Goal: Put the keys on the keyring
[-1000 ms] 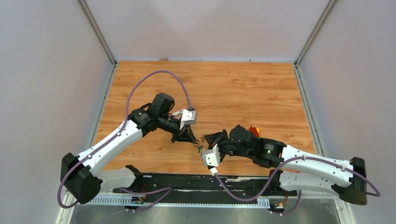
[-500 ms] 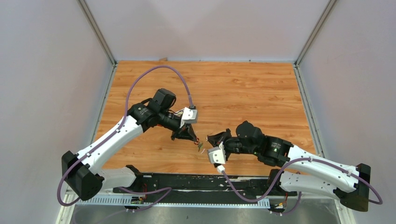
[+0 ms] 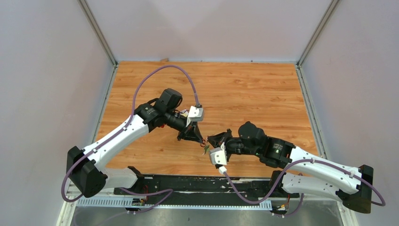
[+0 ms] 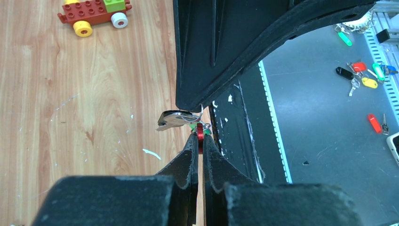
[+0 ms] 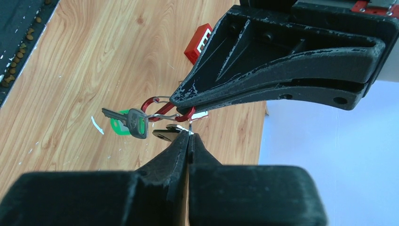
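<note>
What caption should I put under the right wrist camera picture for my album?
The left hand pinches the red wire keyring, a silver key dangling from it, above the shut right hand.

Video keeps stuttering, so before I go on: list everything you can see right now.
keyring: one, red, clamped in the left pincer
silver key: one, at the keyring's end
green key head: one, behind the silver key
dark-headed key: one, at the right pincer tips
toy block car: one, red, yellow, green, on the table
box: one, red with white squares, on the table
key tags: several, mixed colours, grey surface beside the table
table: one, wood
left pincer: black, shut on the keyring
right pincer: black, shut on the dark-headed key
</note>
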